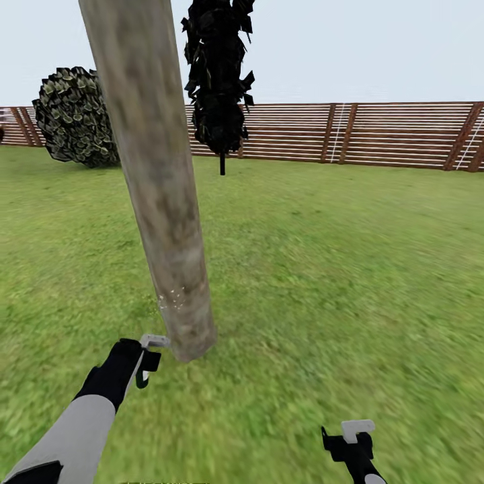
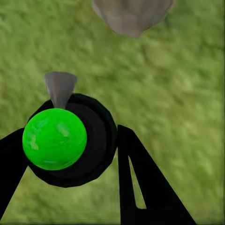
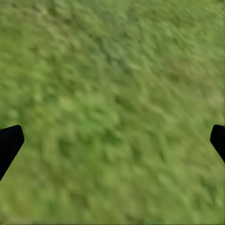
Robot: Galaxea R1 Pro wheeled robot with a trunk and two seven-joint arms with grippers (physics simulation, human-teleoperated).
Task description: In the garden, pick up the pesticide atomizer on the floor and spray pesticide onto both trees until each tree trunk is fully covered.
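Two grippers: left gripper [image 2: 70,154] pinches the round green-capped atomizer [image 2: 65,140]; right gripper [image 3: 112,140] spread over grass.

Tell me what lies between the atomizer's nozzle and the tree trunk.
Nothing solid. In the left wrist view, bare grass separates the atomizer, held in the left gripper, from the trunk. The head view shows faint white specks on the bark.

fenced garden, simulator render: grass lawn [image 1: 336,269], brown slat wooden fence [image 1: 376,134], thick tree trunk [image 1: 158,181], black-leaved tree [image 1: 218,74], round bush [image 1: 74,117], open sky.
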